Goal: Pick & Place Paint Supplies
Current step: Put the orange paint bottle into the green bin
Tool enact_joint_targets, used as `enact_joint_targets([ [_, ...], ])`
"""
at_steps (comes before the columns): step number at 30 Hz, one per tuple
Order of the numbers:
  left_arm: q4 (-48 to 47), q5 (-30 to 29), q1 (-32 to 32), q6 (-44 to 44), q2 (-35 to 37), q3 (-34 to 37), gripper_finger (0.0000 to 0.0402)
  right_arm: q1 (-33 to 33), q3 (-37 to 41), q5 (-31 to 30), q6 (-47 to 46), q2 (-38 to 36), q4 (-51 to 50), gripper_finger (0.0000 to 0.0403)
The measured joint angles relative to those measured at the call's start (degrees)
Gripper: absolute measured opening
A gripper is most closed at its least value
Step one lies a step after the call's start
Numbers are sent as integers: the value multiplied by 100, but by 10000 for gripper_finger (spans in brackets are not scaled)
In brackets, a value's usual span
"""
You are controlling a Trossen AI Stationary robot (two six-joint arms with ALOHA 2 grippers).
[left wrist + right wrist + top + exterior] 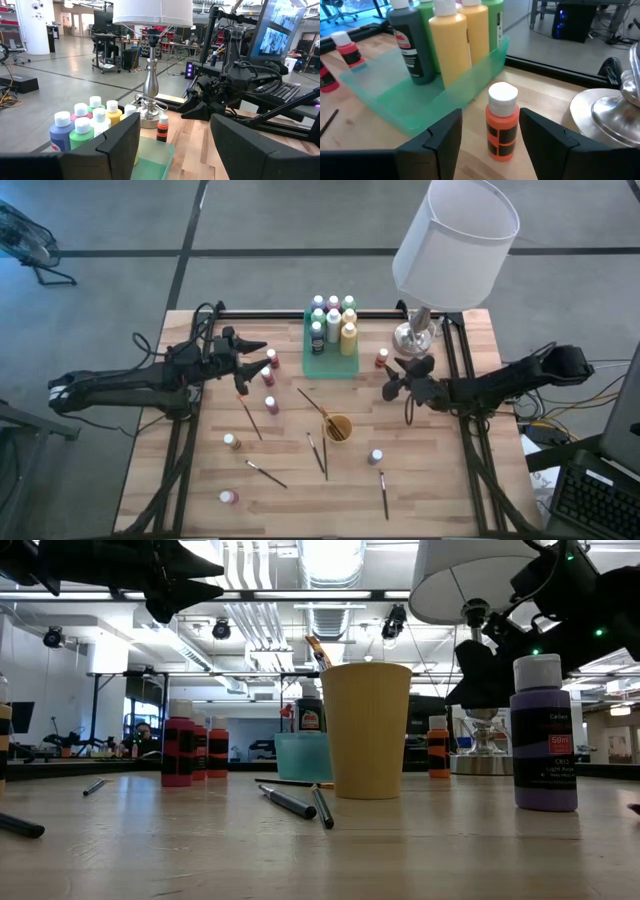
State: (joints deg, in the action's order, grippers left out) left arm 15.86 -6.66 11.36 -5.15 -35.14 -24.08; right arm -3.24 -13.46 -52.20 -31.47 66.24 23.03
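Note:
The green tray [312, 365] stands at the table's far middle and holds several paint bottles [333, 320]. More small bottles stand loose: two red ones [270, 367], a pink one [270, 404], a purple one [545, 735] and others near the front. Thin brushes [250, 417] lie flat on the wood, and one leans in the yellow cup [337, 427]. My left gripper [255, 358] hovers open above the red bottles, left of the tray. My right gripper [490, 145] is open and level, with an orange bottle [502, 130] standing upright just ahead between its fingers.
A lamp with a white shade [455, 240] stands on its chrome base [605, 120] at the far right, close to my right gripper. The tray's wall [465, 85] is just beyond the orange bottle. Dark rails [455, 370] run along the table's sides.

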Motion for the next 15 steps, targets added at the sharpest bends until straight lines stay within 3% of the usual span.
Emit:
enact_joint_targets([
  [15, -2, 0, 2, 0, 0, 0, 248, 257, -63, 366, 26, 96, 6, 162],
])
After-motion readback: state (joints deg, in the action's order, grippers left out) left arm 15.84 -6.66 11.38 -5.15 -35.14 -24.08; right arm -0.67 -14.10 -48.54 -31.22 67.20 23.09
